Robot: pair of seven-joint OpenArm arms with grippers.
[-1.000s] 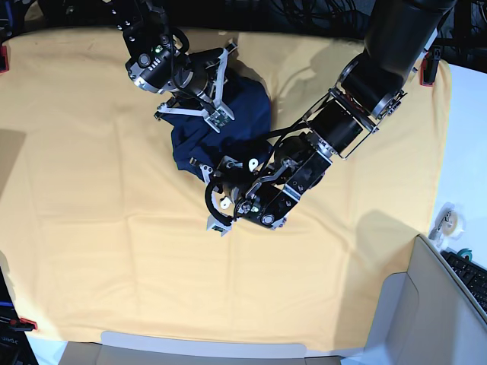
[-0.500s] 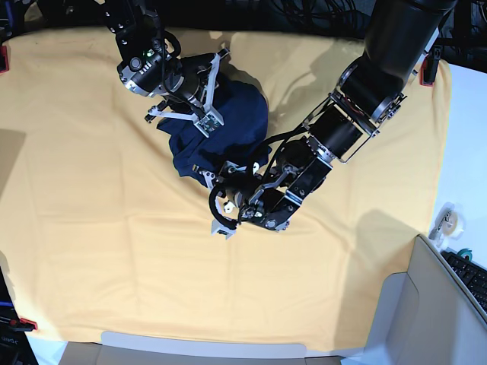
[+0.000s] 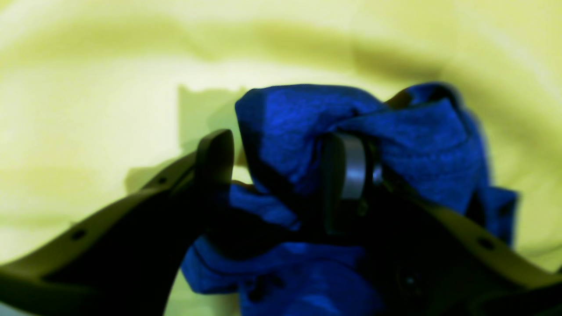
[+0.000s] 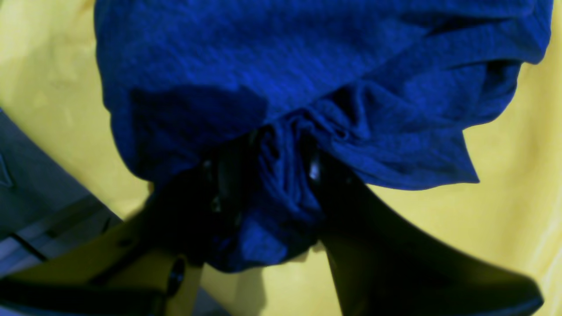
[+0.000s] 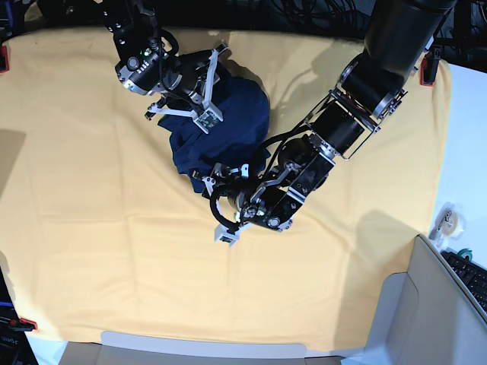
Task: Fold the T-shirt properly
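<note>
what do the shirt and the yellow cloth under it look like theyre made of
The shirt looks like soft matte knit fabric: a fine ribbed texture shows, and it bunches into limp folds. The yellow cloth looks like thin matte woven fabric, lying in shallow creases; its weave is too blurred to tell.

We see a robotics lab bench, a yellow-orange table cloth [image 5: 91,228] clamped at its edges by red clips [image 5: 3,58], cable bundles [image 5: 304,15] behind, a keyboard [image 5: 470,275] and tape roll [image 5: 447,219] on the side desk.
</note>
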